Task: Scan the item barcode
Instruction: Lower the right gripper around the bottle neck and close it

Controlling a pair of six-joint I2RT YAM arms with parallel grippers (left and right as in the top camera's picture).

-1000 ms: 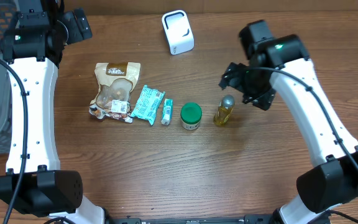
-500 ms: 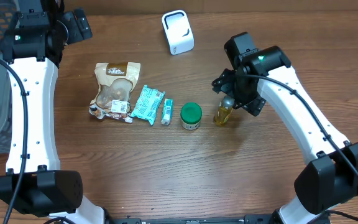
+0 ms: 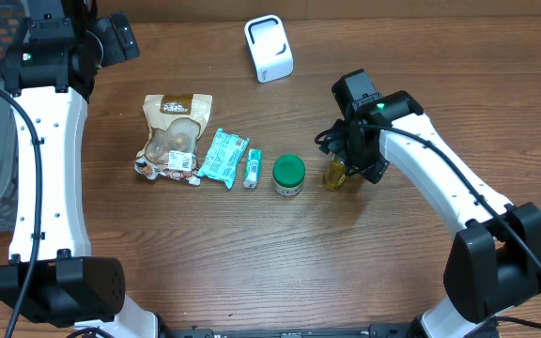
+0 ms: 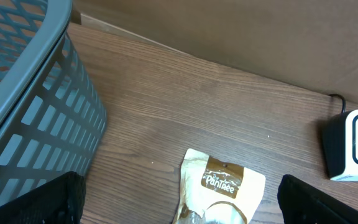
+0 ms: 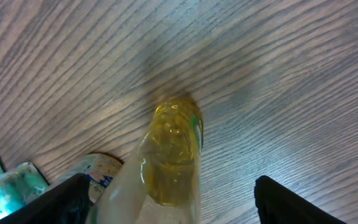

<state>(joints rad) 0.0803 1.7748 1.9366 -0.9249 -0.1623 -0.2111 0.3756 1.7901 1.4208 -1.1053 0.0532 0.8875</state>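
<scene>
A small bottle of yellow liquid (image 3: 334, 175) stands upright right of centre, mostly under my right arm. My right gripper (image 3: 350, 155) is lowered over it. In the right wrist view the bottle (image 5: 176, 143) rises between the two fingers of the right gripper (image 5: 176, 199); the jaws are open, with a gap on each side. The white barcode scanner (image 3: 269, 49) stands at the back centre and also shows in the left wrist view (image 4: 353, 143). My left gripper (image 3: 111, 39) hovers open at the back left, with nothing between the fingers of the left gripper (image 4: 185, 202).
Left of the bottle runs a row: a green-lidded jar (image 3: 288, 175), a small white tube (image 3: 251, 169), a teal packet (image 3: 224, 156) and a tan snack bag (image 3: 172, 134). A grey mesh basket (image 4: 17, 99) stands at the left edge.
My right arm has swung left and come down, so its fingers now straddle the yellow bottle; its jaws have narrowed a little. The left arm has not moved.
</scene>
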